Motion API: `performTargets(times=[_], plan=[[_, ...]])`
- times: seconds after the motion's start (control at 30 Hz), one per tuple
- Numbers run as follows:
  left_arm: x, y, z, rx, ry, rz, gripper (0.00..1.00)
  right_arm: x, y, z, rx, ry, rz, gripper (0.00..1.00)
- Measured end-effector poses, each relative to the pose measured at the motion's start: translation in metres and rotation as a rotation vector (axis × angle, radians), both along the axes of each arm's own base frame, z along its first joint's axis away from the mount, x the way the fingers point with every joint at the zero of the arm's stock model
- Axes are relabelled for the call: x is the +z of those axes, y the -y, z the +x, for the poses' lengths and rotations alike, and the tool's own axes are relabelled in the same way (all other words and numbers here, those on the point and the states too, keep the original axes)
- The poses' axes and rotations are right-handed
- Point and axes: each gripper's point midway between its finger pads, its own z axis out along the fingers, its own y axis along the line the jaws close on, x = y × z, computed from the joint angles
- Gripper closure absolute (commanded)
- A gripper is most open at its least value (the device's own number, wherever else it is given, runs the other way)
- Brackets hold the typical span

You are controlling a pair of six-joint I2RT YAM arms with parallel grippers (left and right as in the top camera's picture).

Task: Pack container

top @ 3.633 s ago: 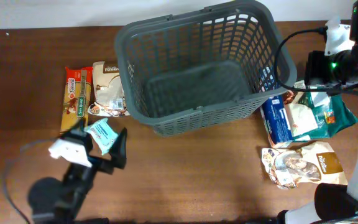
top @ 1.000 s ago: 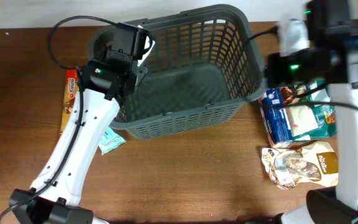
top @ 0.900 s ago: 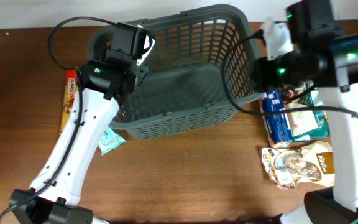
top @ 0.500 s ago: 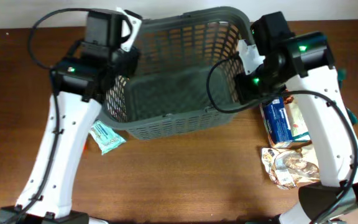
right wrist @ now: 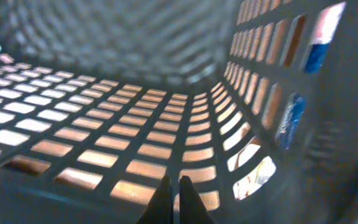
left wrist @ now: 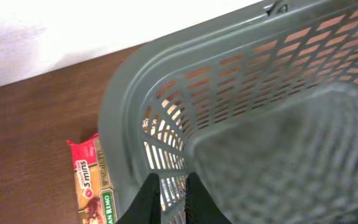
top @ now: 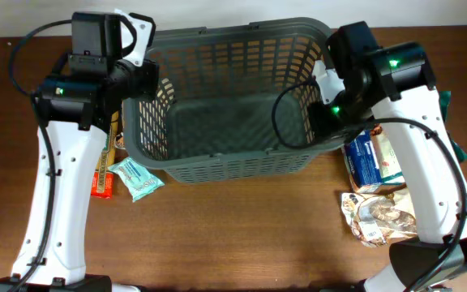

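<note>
The container [top: 233, 166], a large dark grey lattice basket, stands square across the back of the table with nothing inside it. My left gripper [top: 146, 88] sits at its left end. In the left wrist view the left gripper [left wrist: 173, 202] is shut, both fingers on the inner side of the container's rim. My right gripper [top: 321, 113] is at the right end, just inside the wall. Seen from the right wrist, the right gripper [right wrist: 173, 202] is shut, empty, its tips against the container's lattice [right wrist: 135, 143].
A red and orange spaghetti packet [top: 102, 174] [left wrist: 92, 180] and a teal packet [top: 136, 178] lie left of the basket. A blue and white packet [top: 366, 158], a brown pouch [top: 387, 212] and a green packet [top: 454, 150] lie to its right. A white wall runs behind.
The basket has swung from a tilt to lie square. My left arm moved forward to its left end. My right arm came in from the right to the right wall.
</note>
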Motion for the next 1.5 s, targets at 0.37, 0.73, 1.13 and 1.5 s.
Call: performTargets(times=[0.37,0.73,1.13,1.5], plan=[[0.031,-0.014,-0.011,0.017,0.084,-0.034,0.92,0.087,0.034,0.024,-0.105,0.318,-0.071,0.96],[0.055,-0.083,-0.064,0.141,0.078,-0.134,0.8,0.115,0.168,0.013,-0.5,0.393,-0.136,0.96],[0.056,-0.076,-0.084,0.123,0.049,-0.156,0.01,0.029,0.287,0.008,-0.821,0.234,-0.133,0.01],[0.056,-0.075,-0.084,0.121,0.046,-0.158,0.01,-0.078,0.34,0.001,-0.919,0.219,0.04,0.01]])
